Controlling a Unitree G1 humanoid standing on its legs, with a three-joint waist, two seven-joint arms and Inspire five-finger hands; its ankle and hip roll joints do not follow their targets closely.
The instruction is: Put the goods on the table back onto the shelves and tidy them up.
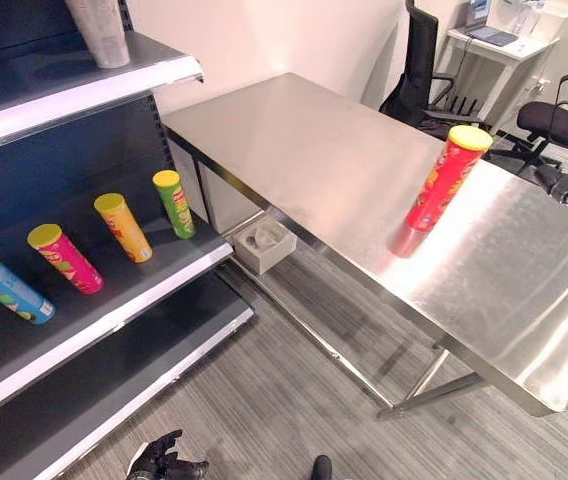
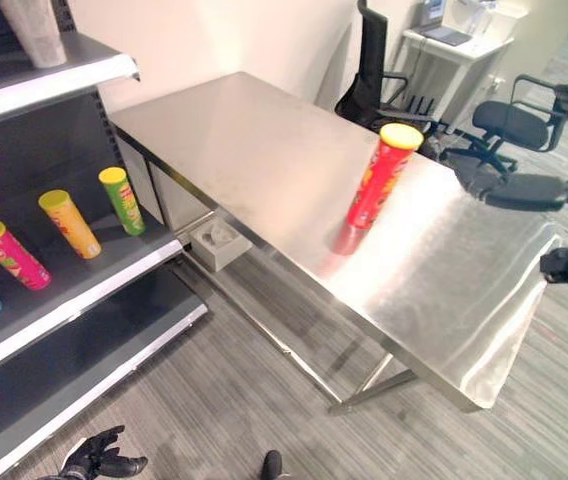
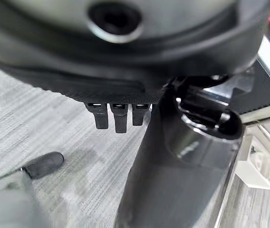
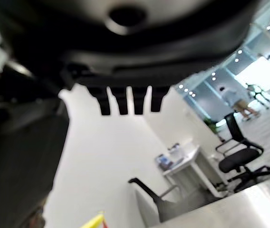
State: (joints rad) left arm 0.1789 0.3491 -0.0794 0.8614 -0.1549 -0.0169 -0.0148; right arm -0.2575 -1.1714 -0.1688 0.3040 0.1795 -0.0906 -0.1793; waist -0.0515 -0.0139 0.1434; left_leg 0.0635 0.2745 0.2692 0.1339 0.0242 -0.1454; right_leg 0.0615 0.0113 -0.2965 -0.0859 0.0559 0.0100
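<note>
A red chip can (image 1: 446, 178) with a yellow lid stands upright on the steel table (image 1: 304, 140), near its right part. My right hand (image 2: 512, 188) hovers open to the right of the can, apart from it, with its fingers (image 4: 125, 102) straight and holding nothing. On the dark middle shelf (image 1: 149, 285) at the left stand a green can (image 1: 174, 204), an orange can (image 1: 123, 227), a pink can (image 1: 64, 258) and a blue can (image 1: 8, 288), side by side. My left hand (image 1: 164, 462) hangs low over the floor, open, with its fingers (image 3: 118, 116) straight and nothing in it.
A grey cylinder (image 1: 99, 30) stands on the top shelf. A white box (image 1: 264, 245) sits on the floor under the table's left end. Office chairs (image 1: 556, 122) and a small desk (image 1: 494, 40) stand behind the table. Grey floor lies between shelf and table.
</note>
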